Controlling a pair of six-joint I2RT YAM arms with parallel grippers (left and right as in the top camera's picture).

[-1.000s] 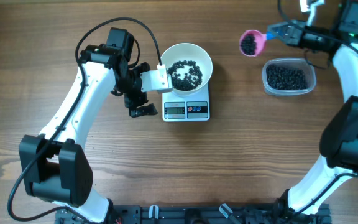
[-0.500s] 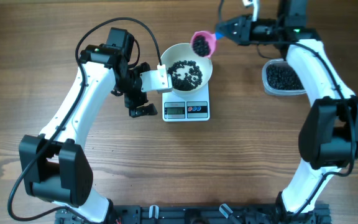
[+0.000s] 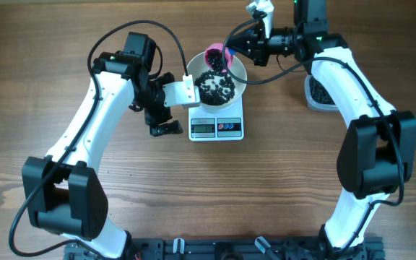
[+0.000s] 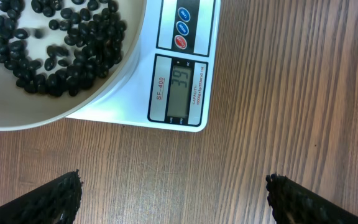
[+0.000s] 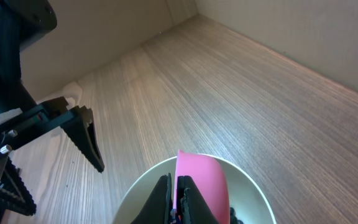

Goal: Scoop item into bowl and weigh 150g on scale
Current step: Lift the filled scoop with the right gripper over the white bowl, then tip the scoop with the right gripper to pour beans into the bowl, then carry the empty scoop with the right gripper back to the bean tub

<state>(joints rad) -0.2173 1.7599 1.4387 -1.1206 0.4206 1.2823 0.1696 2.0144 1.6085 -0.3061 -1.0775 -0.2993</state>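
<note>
Swung over the bowl, right pincer grips pink scoop; left pincer gapes empty above wooden table

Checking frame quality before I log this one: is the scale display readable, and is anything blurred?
Left wrist: the scale display is sharp and glare-free, though a few beans in the bowl smear. Right wrist: the scoop is soft, close to the lens. Overhead: even light, display unreadably small.

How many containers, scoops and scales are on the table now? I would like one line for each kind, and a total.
White bowl: 1
Clear tub: 1
Pink scoop: 1
Scale: 1
Total: 4
</note>
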